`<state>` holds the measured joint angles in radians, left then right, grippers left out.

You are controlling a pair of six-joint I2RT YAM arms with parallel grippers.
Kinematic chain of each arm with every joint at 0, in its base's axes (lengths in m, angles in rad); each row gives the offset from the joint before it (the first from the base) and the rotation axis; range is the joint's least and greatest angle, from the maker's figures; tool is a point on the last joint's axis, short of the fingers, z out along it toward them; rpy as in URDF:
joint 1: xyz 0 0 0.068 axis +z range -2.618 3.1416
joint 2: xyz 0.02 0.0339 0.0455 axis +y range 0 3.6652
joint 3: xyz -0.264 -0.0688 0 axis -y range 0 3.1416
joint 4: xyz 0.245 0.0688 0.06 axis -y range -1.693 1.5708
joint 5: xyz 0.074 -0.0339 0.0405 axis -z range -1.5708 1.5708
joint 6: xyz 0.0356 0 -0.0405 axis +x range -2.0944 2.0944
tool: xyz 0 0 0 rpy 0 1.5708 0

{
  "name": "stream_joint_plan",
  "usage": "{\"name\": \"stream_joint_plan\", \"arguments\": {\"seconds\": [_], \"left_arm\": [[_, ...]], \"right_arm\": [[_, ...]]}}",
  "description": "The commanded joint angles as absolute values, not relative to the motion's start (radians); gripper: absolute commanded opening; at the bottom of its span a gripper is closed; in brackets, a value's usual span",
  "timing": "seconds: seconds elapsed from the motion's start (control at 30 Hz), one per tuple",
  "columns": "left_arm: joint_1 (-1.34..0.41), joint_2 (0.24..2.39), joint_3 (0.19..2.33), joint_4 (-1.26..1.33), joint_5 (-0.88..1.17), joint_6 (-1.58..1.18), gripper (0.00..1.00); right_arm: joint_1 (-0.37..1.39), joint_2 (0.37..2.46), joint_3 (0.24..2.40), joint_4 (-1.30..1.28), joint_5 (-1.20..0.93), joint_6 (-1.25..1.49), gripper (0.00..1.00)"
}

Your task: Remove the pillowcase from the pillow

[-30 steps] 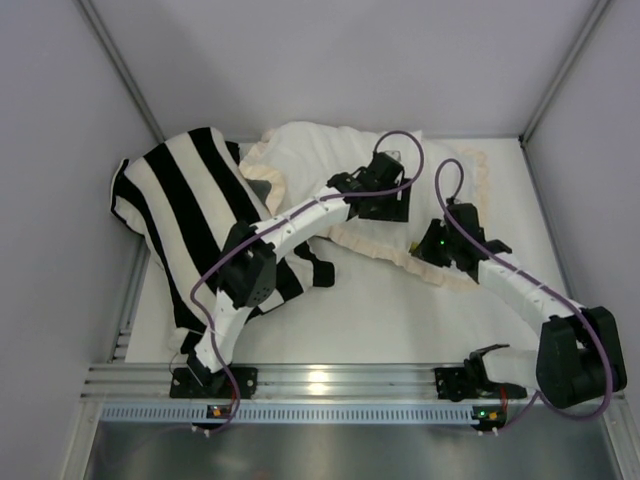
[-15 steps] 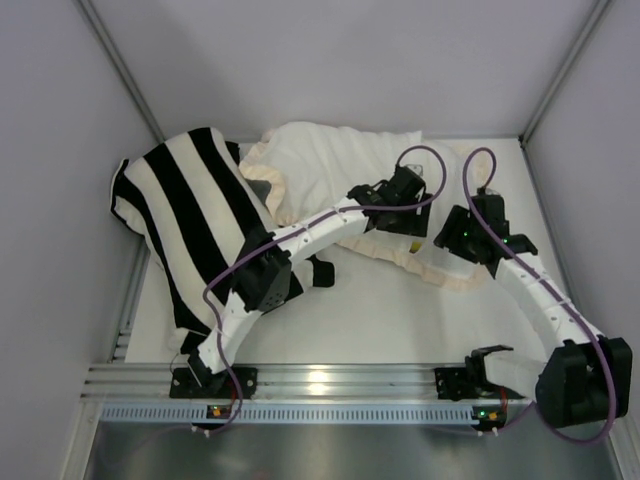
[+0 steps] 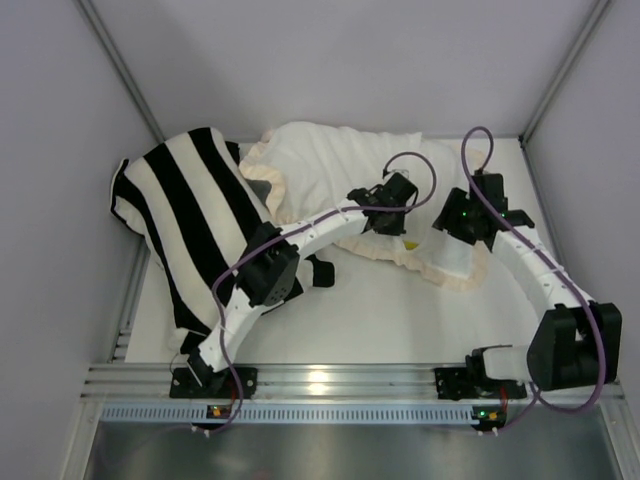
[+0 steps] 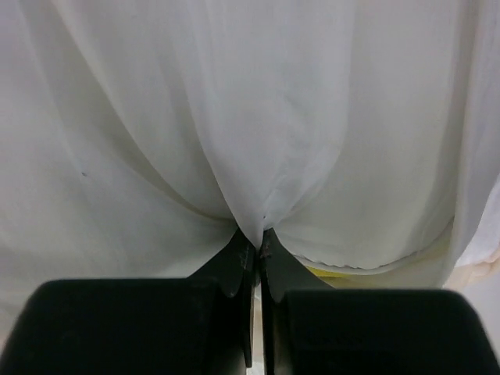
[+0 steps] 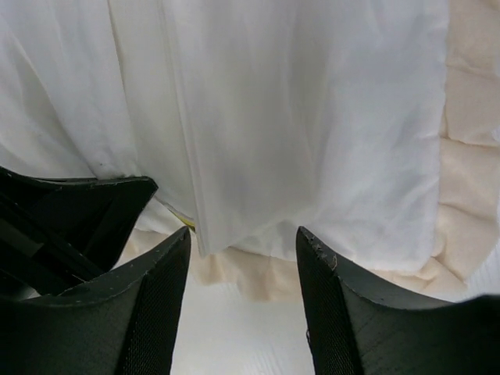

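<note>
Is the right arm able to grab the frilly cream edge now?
Probably yes: the right gripper is open, and the frill shows bare just ahead between its fingers, with nothing in the way.

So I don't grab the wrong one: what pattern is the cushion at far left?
The cushion has broad black-and-white stripes, clearest from the top external view.

The left hand (image 3: 392, 218) is seen on the white pillow (image 3: 320, 160). The right hand (image 3: 450, 232) is held just to its right, over the pillowcase (image 3: 452, 282) frill. A striped cushion (image 3: 185, 210) is laid well to its left.
</note>
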<state>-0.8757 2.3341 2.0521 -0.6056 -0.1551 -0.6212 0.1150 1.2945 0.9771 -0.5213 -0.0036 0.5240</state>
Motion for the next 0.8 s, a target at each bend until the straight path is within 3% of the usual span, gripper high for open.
{"name": "stream_joint_plan", "arguments": {"seconds": [0.0, 0.23, 0.47, 0.53, 0.63, 0.67, 0.7, 0.77], "left_arm": [[-0.857, 2.275, 1.950, -0.545, -0.207, -0.614, 0.00], [-0.856, 2.151, 1.728, -0.422, -0.189, -0.621, 0.00], [-0.854, 2.134, 1.703, -0.413, -0.184, -0.614, 0.00], [-0.851, 2.129, 1.701, -0.413, -0.187, -0.609, 0.00], [-0.835, 2.114, 1.697, -0.414, -0.189, -0.604, 0.00], [-0.819, 2.105, 1.694, -0.414, -0.186, -0.603, 0.00], [-0.810, 2.100, 1.689, -0.414, -0.181, -0.604, 0.00], [-0.783, 2.094, 1.684, -0.413, -0.163, -0.603, 0.00]], "right_arm": [[0.120, 1.354, 1.040, -0.482, -0.073, 0.515, 0.53], [0.244, 1.495, 1.135, -0.489, 0.049, 0.561, 0.53], [0.268, 1.649, 1.157, -0.558, 0.256, 0.572, 0.50], [0.264, 1.660, 1.129, -0.583, 0.328, 0.578, 0.45], [0.247, 1.622, 1.042, -0.581, 0.399, 0.618, 0.25], [0.241, 1.593, 1.019, -0.578, 0.413, 0.635, 0.08], [0.238, 1.583, 0.985, -0.578, 0.425, 0.637, 0.00], [0.227, 1.550, 0.941, -0.581, 0.440, 0.655, 0.00]]}}
